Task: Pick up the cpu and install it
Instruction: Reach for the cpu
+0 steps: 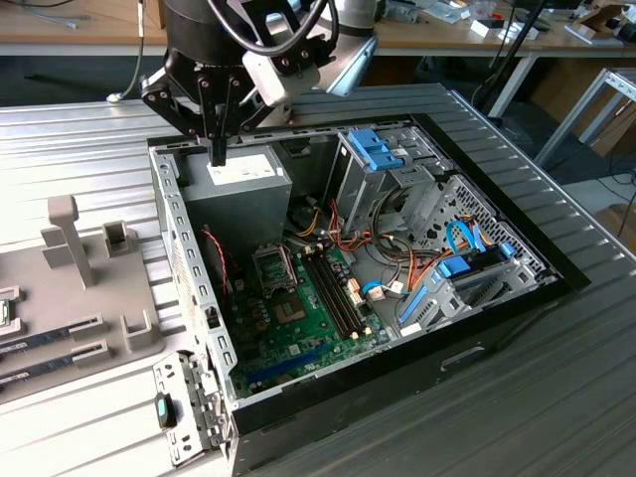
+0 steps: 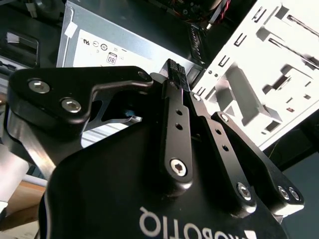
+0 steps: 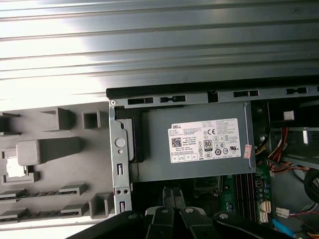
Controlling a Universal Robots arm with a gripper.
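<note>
1. Step in hand: the pickup looks not yet begun. The gripper [image 1: 217,157] hangs over the near-left corner of the power supply [image 1: 238,194], inside the case, well apart from the tray [image 1: 139,333] on the exterior view's left.
2. Fingers: clenched together in both wrist views, with nothing visible between them, so I judge the gripper empty.
3. The cpu: in the first wrist view a small pale square [image 3: 15,170] sits in a pocket of the tray, beside the case and far from the gripper. It is most likely the chip, though I cannot be sure.
4. The socket [image 1: 275,268] lies on the board just near of the power supply. Whether its frame is open or already filled is hard to tell.
5. What a grasp calls for, by my judgement: parted fingers squared to the chip's edges from straight above, since it is thin and lies low in its pocket.
6. Hidden or cut off: the tray's left part runs out of the exterior view. The gripper's body covers much of the second wrist view.
</note>
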